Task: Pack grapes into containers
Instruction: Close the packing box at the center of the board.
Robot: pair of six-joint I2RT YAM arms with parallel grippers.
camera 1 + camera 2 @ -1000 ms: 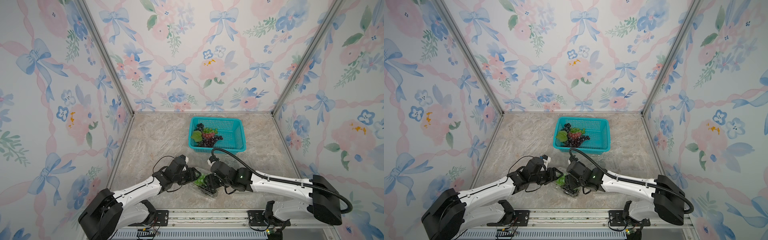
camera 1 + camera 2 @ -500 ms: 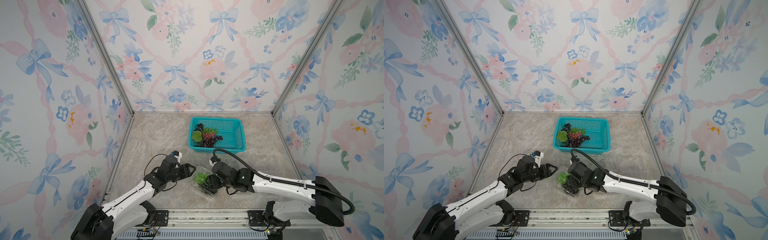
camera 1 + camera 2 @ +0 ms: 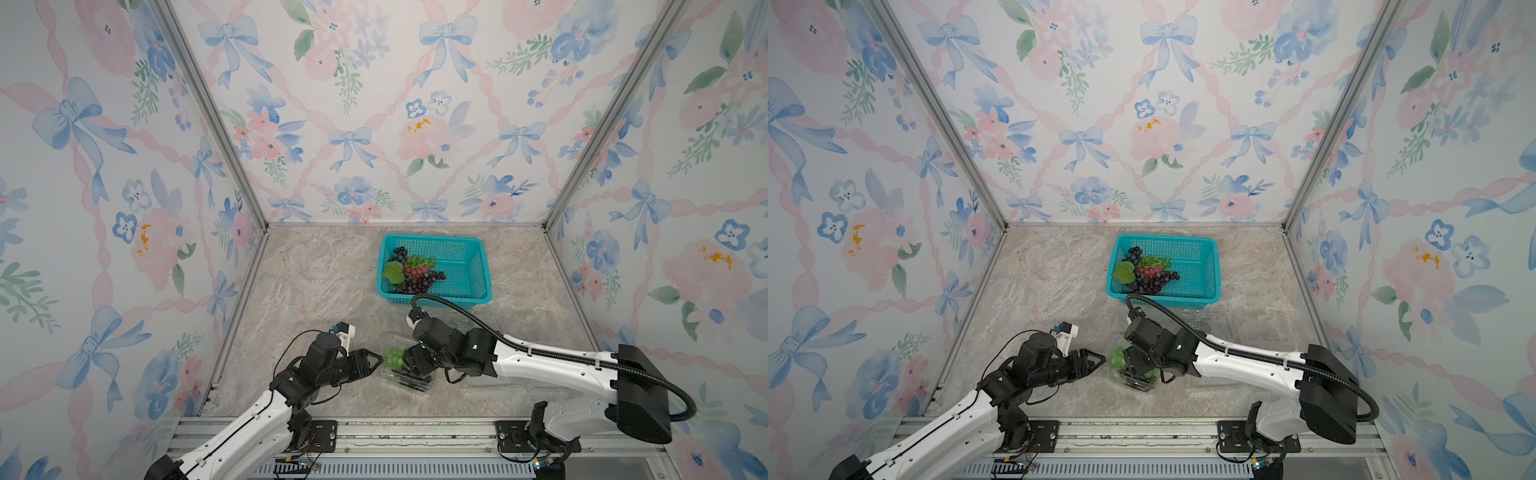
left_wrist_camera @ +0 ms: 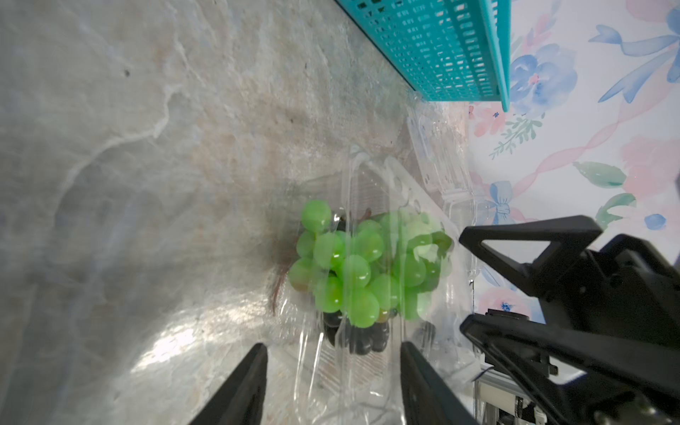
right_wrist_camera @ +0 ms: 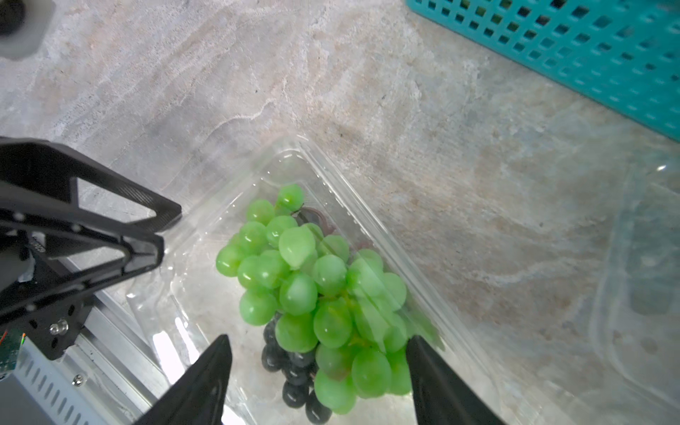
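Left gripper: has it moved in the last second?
Yes. The left gripper has backed off the clear box toward the left wall; earlier its tips overlapped the green grapes there.

The right gripper stands with its jaws wide apart, one finger on either side of a bunch of green grapes. The bunch lies in a clear container on the marble table, on top of a few dark grapes. Clear plastic covers part of the bunch; lid or wall, undetermined. The left gripper, jaws parted and empty, sits at the container's left edge; contact undetermined. A teal basket stands farther off, apart. A second clear container lies to the right.
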